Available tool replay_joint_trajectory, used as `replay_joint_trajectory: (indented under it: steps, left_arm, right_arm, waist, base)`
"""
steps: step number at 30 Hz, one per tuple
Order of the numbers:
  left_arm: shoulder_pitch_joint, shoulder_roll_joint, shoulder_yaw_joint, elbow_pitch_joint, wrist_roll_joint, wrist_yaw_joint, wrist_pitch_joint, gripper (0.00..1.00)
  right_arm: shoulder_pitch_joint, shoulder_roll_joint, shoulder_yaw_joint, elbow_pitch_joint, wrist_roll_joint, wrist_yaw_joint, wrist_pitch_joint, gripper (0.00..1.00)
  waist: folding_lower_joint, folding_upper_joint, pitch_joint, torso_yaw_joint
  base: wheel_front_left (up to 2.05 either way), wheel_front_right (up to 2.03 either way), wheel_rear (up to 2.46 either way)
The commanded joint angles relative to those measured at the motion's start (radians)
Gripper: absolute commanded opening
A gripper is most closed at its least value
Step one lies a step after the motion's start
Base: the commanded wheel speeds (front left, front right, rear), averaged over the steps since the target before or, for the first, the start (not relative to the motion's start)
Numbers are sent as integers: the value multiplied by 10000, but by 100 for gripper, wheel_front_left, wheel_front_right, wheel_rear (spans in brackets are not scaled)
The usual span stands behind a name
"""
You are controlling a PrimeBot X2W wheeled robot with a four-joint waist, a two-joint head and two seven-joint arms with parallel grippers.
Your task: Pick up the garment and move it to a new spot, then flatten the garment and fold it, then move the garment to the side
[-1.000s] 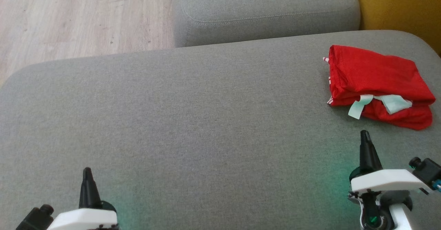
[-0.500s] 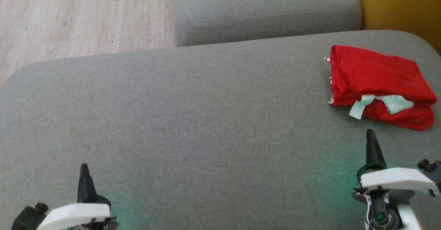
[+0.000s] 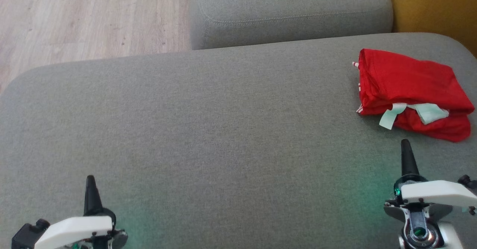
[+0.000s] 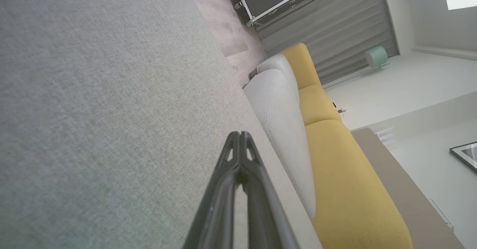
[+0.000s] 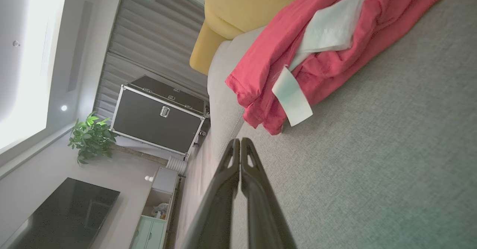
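Soft, even daylight over the grey cushion (image 3: 223, 111), moderately bright; only a thin shadow beneath the red garment (image 3: 410, 88). Green glow (image 3: 367, 189) spilling onto the fabric at both lower corners. Wrist views strongly bent by the wide angle, with a blown-out white patch (image 5: 22, 55) and soft near foreground.

The garment (image 3: 410, 88) lies on the seat cushion (image 3: 208, 129) at frame right, with a second cushion (image 3: 290, 10) at top centre and the floor (image 3: 74, 18) at upper left.
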Motion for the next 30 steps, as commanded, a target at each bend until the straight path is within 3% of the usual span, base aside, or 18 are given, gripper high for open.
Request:
replay_joint_trajectory:
  steps: [1, 30]
  left_arm:
    - [-541, 65, 257, -389, -300, -38, 90, 0]
    - [-851, 77, 452, -598, -3161, -62, 940, 0]
  right_arm:
    - [-399, -41, 56, -428, 363, -4, 77, 0]
    - [-377, -41, -369, -825, 3551, -6, 910, 0]
  waist:
    - [0, 0, 3, 6]
    - [-1, 0, 51, 95]
  base:
    - [0, 0, 0]
    - [0, 0, 0]
